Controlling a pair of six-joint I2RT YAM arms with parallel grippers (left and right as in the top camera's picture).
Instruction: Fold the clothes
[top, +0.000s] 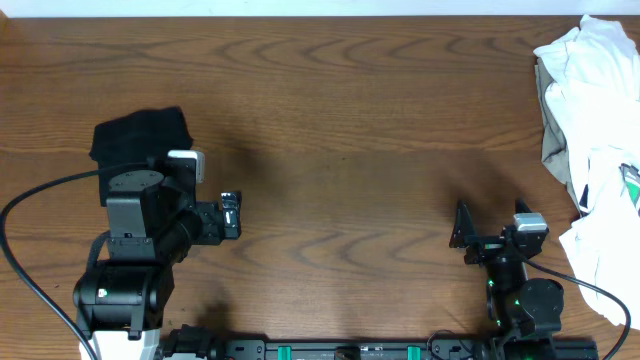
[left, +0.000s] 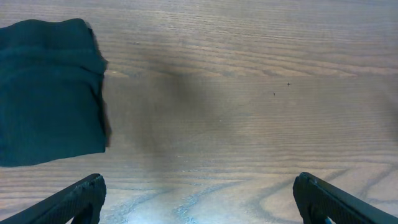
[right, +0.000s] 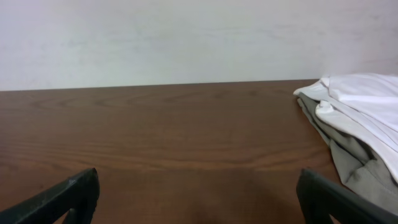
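While the left gripper (left: 199, 183) and right gripper (right: 199, 180) both gape wide and empty, the black T-shirt (top: 140, 135) lies folded on the worktop (top: 350, 90), far left, near the left gripper; white garments (top: 590, 110) are heaped at the right edge.

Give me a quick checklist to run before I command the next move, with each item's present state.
1. Left gripper open and empty: ok, fingers spread over bare wood.
2. Right gripper open and empty: ok.
3. Black T-shirt folded compact: ok, it lies as a squared bundle on the table.
4. Black T-shirt clear of the left gripper: ok, it lies off to one side, not touching.
5. White garment pile clear of the right gripper: ok, it sits apart at the table's right edge.
6. Layers inside the bundle lined up: cannot tell, only the top surface shows.
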